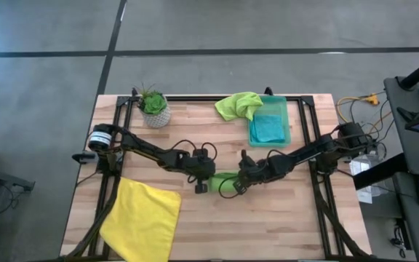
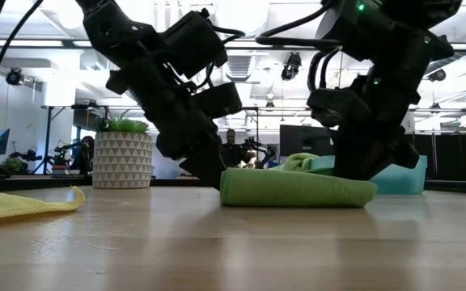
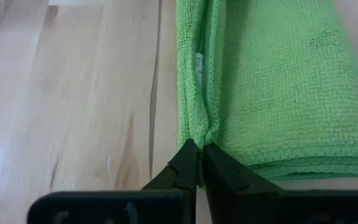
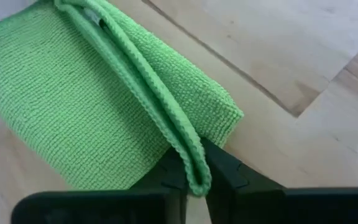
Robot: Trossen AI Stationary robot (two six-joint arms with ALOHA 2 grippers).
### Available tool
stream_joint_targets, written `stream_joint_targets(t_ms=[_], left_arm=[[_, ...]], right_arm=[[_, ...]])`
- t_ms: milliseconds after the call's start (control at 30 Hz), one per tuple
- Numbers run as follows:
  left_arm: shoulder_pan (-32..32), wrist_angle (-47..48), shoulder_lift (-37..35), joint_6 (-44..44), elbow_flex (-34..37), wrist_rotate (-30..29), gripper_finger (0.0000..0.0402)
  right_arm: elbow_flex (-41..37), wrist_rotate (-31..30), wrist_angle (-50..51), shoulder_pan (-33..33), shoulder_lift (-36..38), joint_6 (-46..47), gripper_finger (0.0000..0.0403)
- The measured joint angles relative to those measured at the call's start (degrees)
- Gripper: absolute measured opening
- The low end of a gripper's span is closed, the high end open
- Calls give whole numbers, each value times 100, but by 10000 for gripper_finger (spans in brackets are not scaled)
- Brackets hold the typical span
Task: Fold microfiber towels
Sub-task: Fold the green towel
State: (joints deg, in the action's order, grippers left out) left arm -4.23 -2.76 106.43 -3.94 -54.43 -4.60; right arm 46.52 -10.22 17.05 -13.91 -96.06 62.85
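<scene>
- Lime-green cloth is what we are working: one folded green towel (image 1: 224,180) lies at the middle of the bench (image 1: 282,225), between our two arms, doubled into a narrow strip.
- Our left end effector (image 3: 199,163) is pinched tight on the towel's edge layers at one end; the wrist view shows the hem gathered right at the fingertips.
- Our right end effector (image 4: 194,174) has the folded hem at the other end between its fingers, which stand narrow. Whether that grip is firm or just letting go, we cannot tell.
- Done so far, as we judge it: this towel looks folded at least twice and sits flat and fairly tidy. A teal towel (image 1: 269,126) lies folded inside the green bin (image 1: 288,125) at the far right of the bench.
- Left to do: the yellow towel (image 1: 142,218) lies spread and unfolded at the near left corner, and a second green towel (image 1: 238,105) lies crumpled at the bin's left rim, partly over it.
- We reckon we are roughly midway: one towel stowed, one nearly finished, two untouched. A potted plant (image 1: 153,107) stands at the far left, clear of the work.
</scene>
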Motion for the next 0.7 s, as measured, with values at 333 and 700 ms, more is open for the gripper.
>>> stream_joint_targets(t_ms=[333, 700], left_arm=[[2, 6, 0, 13, 33, 32, 0], [2, 14, 2, 21, 35, 105, 0]], right_arm=[[-17, -323, 145, 83, 238, -62, 120], [-20, -209, -1056, -211, 684, -2681, 166]])
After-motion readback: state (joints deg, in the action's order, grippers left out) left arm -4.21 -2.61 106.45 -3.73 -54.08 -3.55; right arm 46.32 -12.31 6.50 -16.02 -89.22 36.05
